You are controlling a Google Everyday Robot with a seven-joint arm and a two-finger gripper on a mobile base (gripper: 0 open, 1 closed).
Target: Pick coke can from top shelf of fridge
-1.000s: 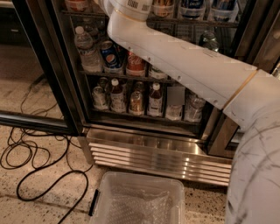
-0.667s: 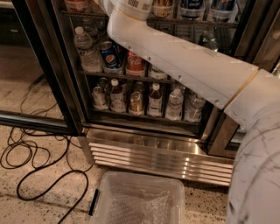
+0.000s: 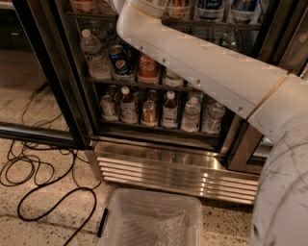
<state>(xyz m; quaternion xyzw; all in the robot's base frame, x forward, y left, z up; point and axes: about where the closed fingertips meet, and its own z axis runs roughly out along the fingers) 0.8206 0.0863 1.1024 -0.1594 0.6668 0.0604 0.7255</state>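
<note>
The fridge [image 3: 174, 172] stands in front of me with its left glass door [image 3: 29, 96] swung open. My white arm [image 3: 202, 65] reaches from the lower right up across the shelves and leaves the frame at the top. The gripper is out of view above the top edge. A red coke can [image 3: 148, 67] stands on a wire shelf beside a blue Pepsi can [image 3: 119, 59], just under the arm. On the highest rack in view only the bottoms of cans and bottles [image 3: 210, 6] show.
A water bottle [image 3: 92, 51] stands left of the Pepsi can. Several bottles [image 3: 168, 109] fill the lower shelf. A clear plastic bin [image 3: 154, 220] sits on the floor below the fridge base. Black cables [image 3: 34, 178] loop on the speckled floor at left.
</note>
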